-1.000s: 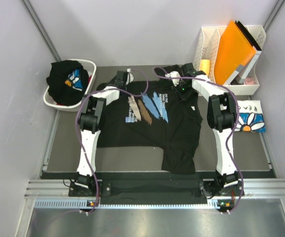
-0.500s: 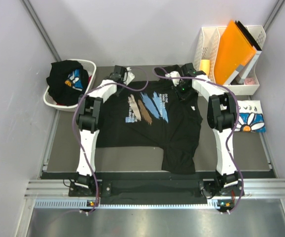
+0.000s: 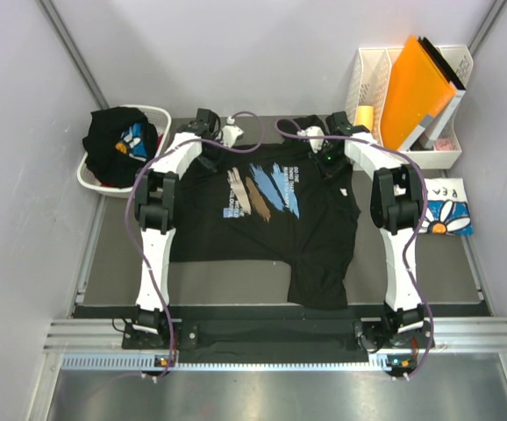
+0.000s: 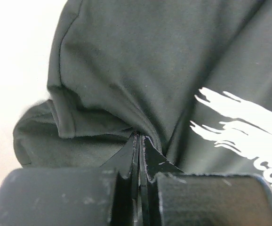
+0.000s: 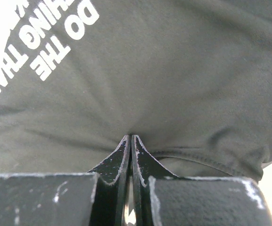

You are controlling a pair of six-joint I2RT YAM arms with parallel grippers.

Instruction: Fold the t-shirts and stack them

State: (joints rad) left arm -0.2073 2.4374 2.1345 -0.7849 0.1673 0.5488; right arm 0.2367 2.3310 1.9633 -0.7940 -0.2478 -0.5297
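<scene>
Along the upper middle of the overhead frame, left gripper (image 4: 139, 136) and right gripper (image 5: 129, 137) each pinch a fold of the black tee (image 3: 262, 237), spread print-up at frame centre, probably at its shoulders, to draw that edge down-frame

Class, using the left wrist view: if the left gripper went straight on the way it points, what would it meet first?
The black t-shirt: the left gripper is shut on a pinch of its cloth, so more of that fabric lies directly ahead; depth beyond is unclear.
</scene>
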